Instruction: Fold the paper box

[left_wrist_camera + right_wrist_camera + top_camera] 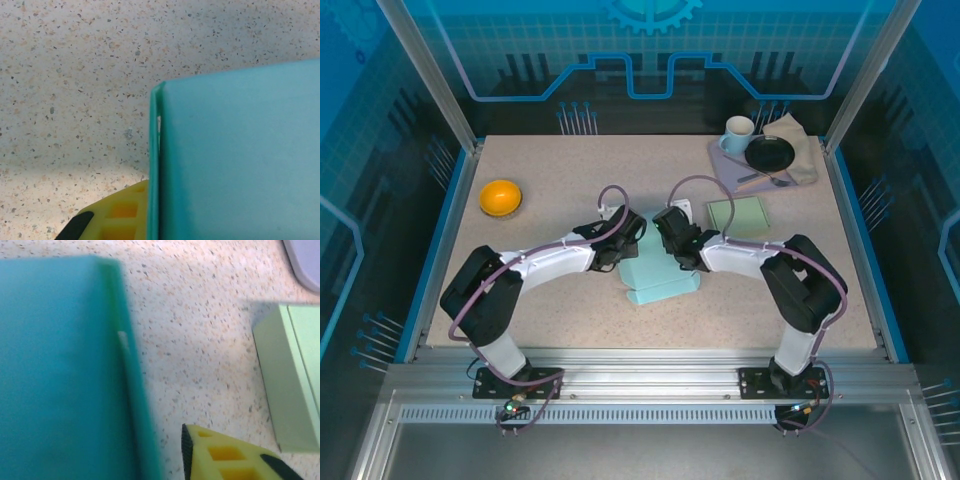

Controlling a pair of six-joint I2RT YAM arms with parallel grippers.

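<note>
Left pincer (626, 240): clenched on the near-left wall of the teal paper box (660, 280). In the left wrist view my one visible yellow finger (115, 215) presses flat against the wall's outer face; the other is hidden behind the panel.

Right pincer (672, 242): parted and gripping nothing, set at the box's right wall. In the right wrist view my visible finger (225, 455) stands just clear of that wall.

The box sits on the speckled table (570, 170) between both pincers. A pale green box (295, 375) lies near, out past my right finger.
</note>
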